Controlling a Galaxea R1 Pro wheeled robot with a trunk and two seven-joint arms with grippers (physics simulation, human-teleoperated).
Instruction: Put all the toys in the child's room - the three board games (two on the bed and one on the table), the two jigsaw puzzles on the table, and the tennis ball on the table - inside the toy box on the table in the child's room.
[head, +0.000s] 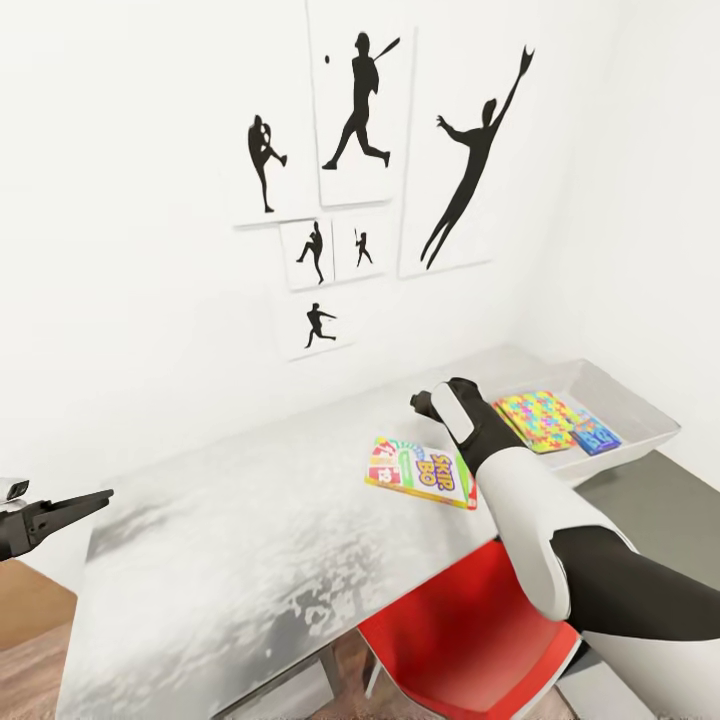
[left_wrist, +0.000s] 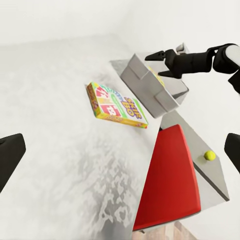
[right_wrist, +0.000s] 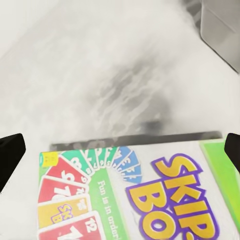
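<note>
— Red chair (head: 470, 640) sits lowest, tucked under the mottled white table (head: 230, 560). And the game?
— Flat glossy Skip-Bo box (head: 420, 473) lies near the table's front edge, long axis toward the grey toy box (head: 640, 420).
— Grippers?
— Right gripper (head: 425, 400) hovers above it, jaws spread, empty; left gripper (head: 95, 497) spread too.

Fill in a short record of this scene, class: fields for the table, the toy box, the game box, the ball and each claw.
table: white top, lower grey section beside it
toy box: on the table's far end, holds a jigsaw
Skip-Bo: flat on the table, outside the toy box
ball: on the grey section
chair: red, under the table edge
right claw: open, above Skip-Bo
left claw: apart, holding nothing
</note>
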